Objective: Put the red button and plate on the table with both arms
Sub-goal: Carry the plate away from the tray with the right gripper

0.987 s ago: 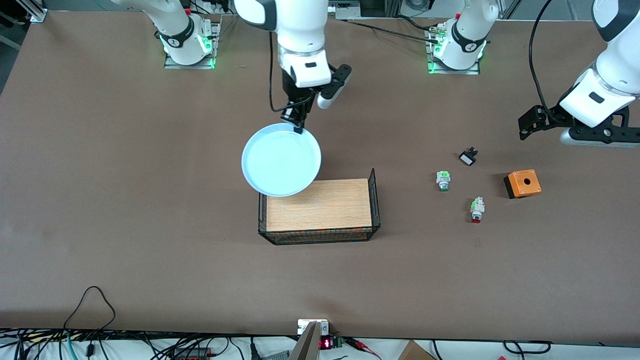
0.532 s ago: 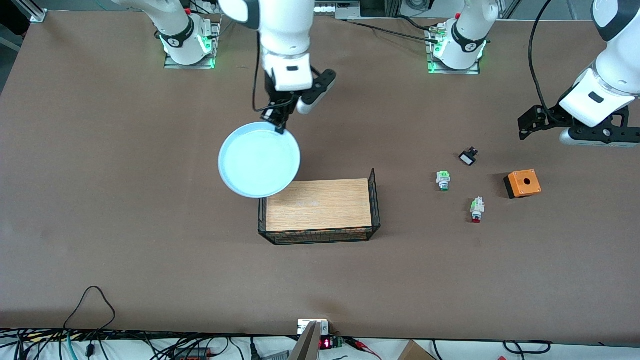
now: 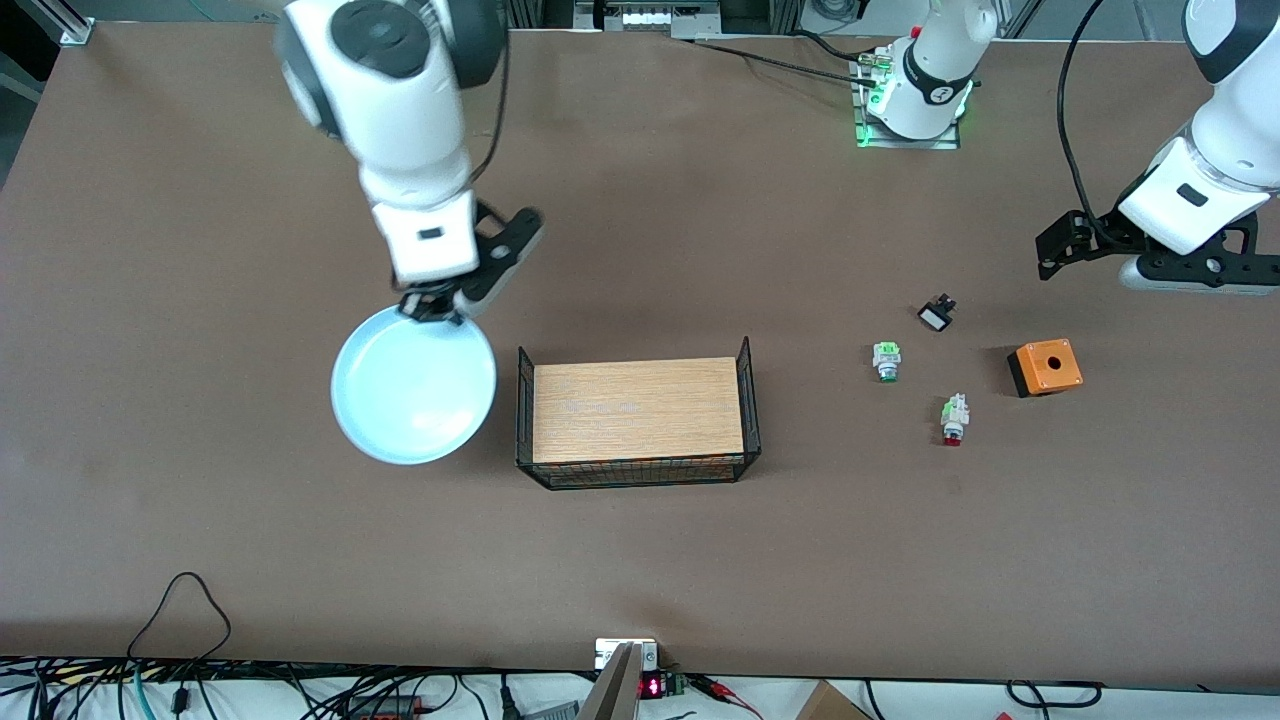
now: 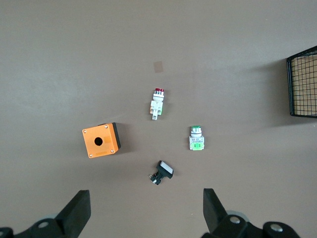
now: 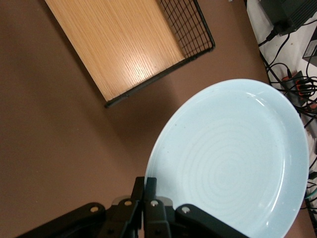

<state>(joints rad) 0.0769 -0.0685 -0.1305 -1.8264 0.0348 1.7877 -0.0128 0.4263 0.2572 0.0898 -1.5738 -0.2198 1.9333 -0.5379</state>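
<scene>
My right gripper [image 3: 432, 310] is shut on the rim of the pale-blue plate [image 3: 414, 385] and holds it above the brown table [image 3: 200, 520], beside the wire-framed board toward the right arm's end. In the right wrist view the fingers [image 5: 151, 191] pinch the plate's [image 5: 233, 158] edge. The red button [image 3: 953, 420] lies on the table toward the left arm's end; it shows in the left wrist view [image 4: 157, 103]. My left gripper [image 3: 1060, 250] is open and empty, waiting above the table near the orange box.
A wooden board in a black wire frame [image 3: 637, 412] stands mid-table. A green-capped switch [image 3: 886, 361], a small black part [image 3: 936, 315] and an orange box with a hole [image 3: 1045, 366] lie near the red button. Cables run along the front edge.
My right arm has carried the plate from over the board's corner toward the right arm's end. The left arm has not moved.
</scene>
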